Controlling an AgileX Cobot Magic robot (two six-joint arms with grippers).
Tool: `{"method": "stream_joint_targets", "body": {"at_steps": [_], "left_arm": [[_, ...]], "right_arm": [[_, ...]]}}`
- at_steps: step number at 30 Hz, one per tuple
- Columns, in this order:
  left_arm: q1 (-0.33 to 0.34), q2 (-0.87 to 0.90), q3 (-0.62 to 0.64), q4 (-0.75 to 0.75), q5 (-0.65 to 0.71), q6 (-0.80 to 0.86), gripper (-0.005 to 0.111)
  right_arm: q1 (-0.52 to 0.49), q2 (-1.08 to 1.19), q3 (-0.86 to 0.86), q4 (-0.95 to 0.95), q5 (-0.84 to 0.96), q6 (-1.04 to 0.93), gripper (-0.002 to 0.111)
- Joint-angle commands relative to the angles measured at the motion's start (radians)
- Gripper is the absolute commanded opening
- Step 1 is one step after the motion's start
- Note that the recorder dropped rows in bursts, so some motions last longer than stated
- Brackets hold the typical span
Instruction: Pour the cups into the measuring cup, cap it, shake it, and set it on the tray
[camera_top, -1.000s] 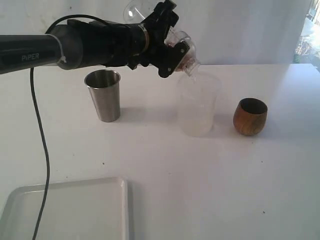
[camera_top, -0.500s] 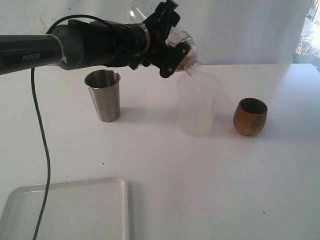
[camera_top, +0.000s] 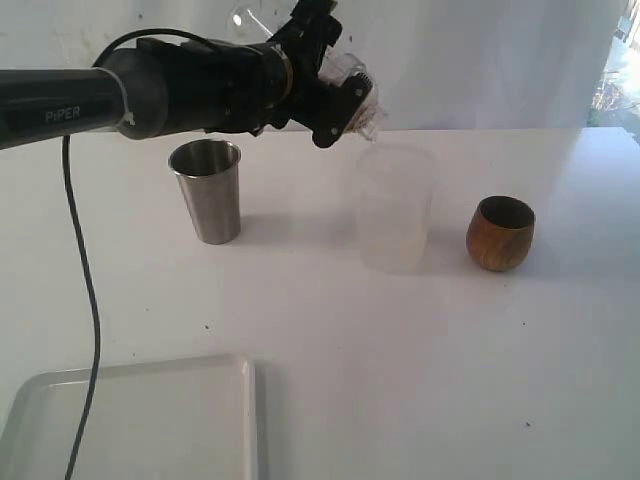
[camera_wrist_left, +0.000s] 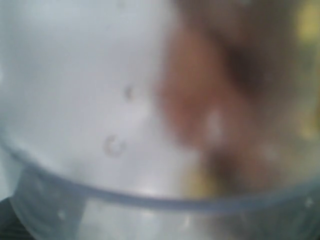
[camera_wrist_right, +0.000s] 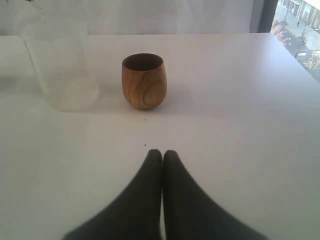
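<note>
My left gripper (camera_top: 335, 95) is shut on the clear measuring cup (camera_top: 350, 82), held high and tipped on its side. The cap's strainer neck (camera_top: 371, 125) points down just over the rim of a frosted cup. In the left wrist view the clear plastic wall (camera_wrist_left: 125, 100) fills the picture, blurred, with brownish contents behind it. The steel tumbler (camera_top: 207, 190) stands upright at the left and the wooden cup (camera_top: 499, 232) (camera_wrist_right: 143, 81) upright at the right. The white tray (camera_top: 130, 420) lies at the front left. My right gripper (camera_wrist_right: 162, 152) is shut and empty, short of the wooden cup.
The frosted translucent cup (camera_top: 395, 205) (camera_wrist_right: 60, 60) stands between the tumbler and the wooden cup, a pale layer in its bottom. The left arm's black cable (camera_top: 85, 290) hangs down over the table to the tray's left part.
The left gripper has drawn back up and to the left with the measuring cup. Its neck has lifted from inside the frosted cup's mouth to just above the rim.
</note>
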Motion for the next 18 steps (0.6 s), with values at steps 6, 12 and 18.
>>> {"method": "stream_joint_targets", "body": {"at_steps": [6, 12, 18], "left_arm": [[-0.023, -0.017, -0.038, 0.021, 0.037, -0.024, 0.0], [-0.033, -0.017, -0.038, 0.06, 0.054, -0.024, 0.0], [-0.044, -0.017, -0.038, 0.178, 0.094, -0.024, 0.0]], "right_arm": [[0.005, -0.006, 0.004, -0.004, -0.003, 0.005, 0.0], [0.005, -0.006, 0.004, -0.004, -0.003, 0.005, 0.0], [0.005, -0.006, 0.004, -0.004, -0.003, 0.005, 0.0]]}}
